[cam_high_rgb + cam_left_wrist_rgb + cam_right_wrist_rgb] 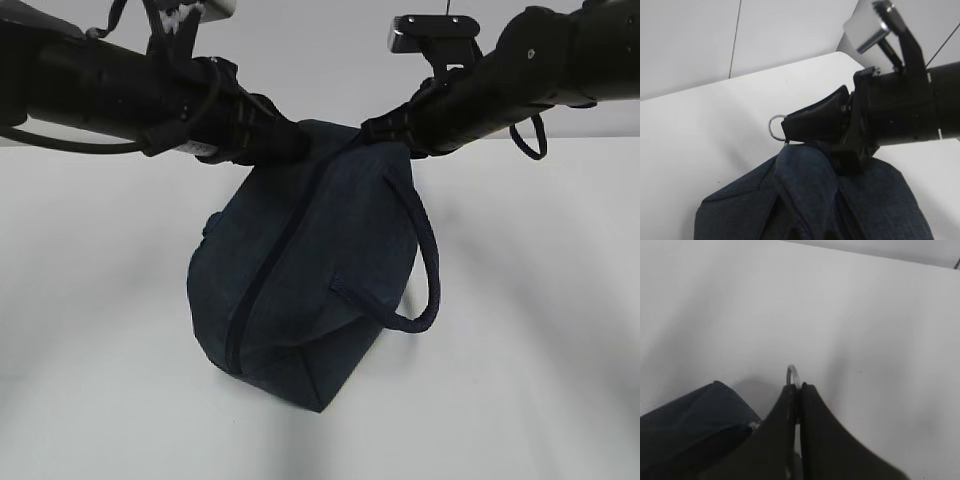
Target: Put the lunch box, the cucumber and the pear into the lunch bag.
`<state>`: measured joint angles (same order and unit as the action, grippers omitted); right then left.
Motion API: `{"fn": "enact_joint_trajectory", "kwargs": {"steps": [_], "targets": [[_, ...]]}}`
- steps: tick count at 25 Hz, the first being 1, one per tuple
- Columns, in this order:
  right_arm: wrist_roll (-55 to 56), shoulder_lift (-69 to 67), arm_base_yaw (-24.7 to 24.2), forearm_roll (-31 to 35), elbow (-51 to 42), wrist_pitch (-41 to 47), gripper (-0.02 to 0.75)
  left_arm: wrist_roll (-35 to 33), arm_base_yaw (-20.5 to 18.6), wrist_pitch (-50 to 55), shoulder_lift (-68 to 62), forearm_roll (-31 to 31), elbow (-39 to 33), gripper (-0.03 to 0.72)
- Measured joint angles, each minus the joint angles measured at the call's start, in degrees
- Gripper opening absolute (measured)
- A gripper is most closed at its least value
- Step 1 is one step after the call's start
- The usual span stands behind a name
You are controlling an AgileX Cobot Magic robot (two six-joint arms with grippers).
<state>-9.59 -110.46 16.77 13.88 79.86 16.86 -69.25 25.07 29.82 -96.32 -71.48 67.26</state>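
Note:
The navy lunch bag [310,270] hangs tilted between my two grippers, its lower end at the white table [90,330]. Its zipper [243,300] runs down the side that faces the exterior camera and looks closed. The padded handle [430,270] loops out to the right. My left gripper [297,140] pinches a fold of fabric [807,190] at the bag's top end; its fingers are hidden by the cloth. My right gripper [799,386] is shut on the silver zipper pull [792,374], which also shows as a ring in the left wrist view [776,127]. The lunch box, cucumber and pear are out of view.
Both black arms [120,95] reach in from the top corners and meet over the bag. A wall stands behind the table's far edge [740,80]. Nothing else shows on the table.

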Motion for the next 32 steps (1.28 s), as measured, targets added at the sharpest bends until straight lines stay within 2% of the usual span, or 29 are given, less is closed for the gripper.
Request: {"fn": "enact_joint_trajectory", "kwargs": {"steps": [9, 11, 13, 15, 17, 20, 25, 27, 29, 30, 32], "targets": [[0.3, -1.6, -0.1, 3.9, 2.0, 1.5, 0.013, 0.0, -1.1, -1.0, 0.5, 1.0, -0.4, 0.031], [-0.1, -1.9, -0.5, 3.9, 4.3, 3.8, 0.071, 0.0, -1.3, -1.0, 0.5, 2.2, -0.4, 0.096], [-1.3, -2.4, -1.2, 3.3, 7.8, 6.9, 0.209, 0.0, -1.5, -1.8, 0.9, 3.6, -0.2, 0.224], [-2.1, -2.4, -1.6, 2.7, 11.6, 10.5, 0.358, 0.0, -1.6, -3.9, 1.3, 4.0, 0.0, 0.386], [-3.1, -2.4, -1.7, 2.7, 15.8, 14.4, 0.474, 0.0, -1.6, -5.4, 1.3, 4.3, 0.0, 0.494], [-4.4, -2.4, -1.7, 2.7, 20.3, 21.1, 0.522, 0.0, -1.6, -4.4, 1.9, 5.5, 0.0, 0.561], [-4.8, 0.4, -1.7, 2.5, 21.6, 27.8, 0.507, 0.6, -1.6, -0.1, 5.5, 7.6, 0.0, 0.565], [-4.2, 2.3, -1.7, 2.2, 21.7, 31.3, 0.491, 5.1, -1.6, -0.8, 7.9, 11.5, 0.0, 0.543], [-2.4, 4.2, -1.7, 0.4, 21.8, 34.8, 0.484, 13.6, -1.6, -1.0, 10.2, 19.7, 0.0, 0.523], [-1.2, 5.0, -1.7, -0.8, 21.8, 36.8, 0.481, 18.2, -1.6, -0.6, 11.3, 25.7, 0.0, 0.517], [1.4, 6.4, -1.7, -3.7, 21.7, 40.4, 0.48, 31.5, -1.6, 1.3, 13.2, 38.1, 0.0, 0.515]]}}
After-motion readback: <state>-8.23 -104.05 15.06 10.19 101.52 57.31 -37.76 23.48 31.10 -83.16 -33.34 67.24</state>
